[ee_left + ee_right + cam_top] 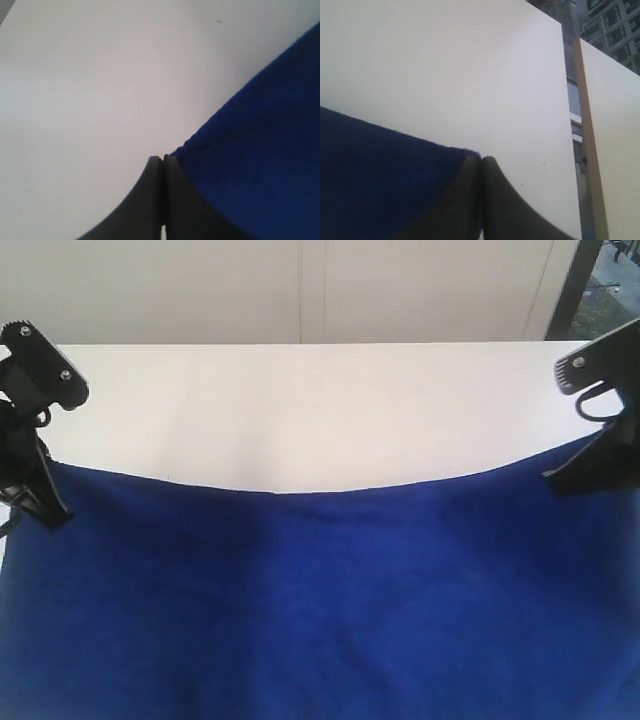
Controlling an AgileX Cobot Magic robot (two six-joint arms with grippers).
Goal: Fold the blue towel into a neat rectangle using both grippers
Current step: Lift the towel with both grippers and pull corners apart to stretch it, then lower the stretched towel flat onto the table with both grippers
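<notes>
Two corners of the blue towel [320,610] are pinched, one by the left gripper [50,512], one by the right gripper [560,478]. Wrist views show jaws pressed together on the hem (exterior view hides that). The edge between them sags over the white table [300,410], seemingly lifted.

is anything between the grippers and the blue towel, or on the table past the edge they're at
Nothing visible does. The left gripper and the right gripper are each pinched shut on a far corner of the blue towel, and no object shows on the white table beyond that edge.
</notes>
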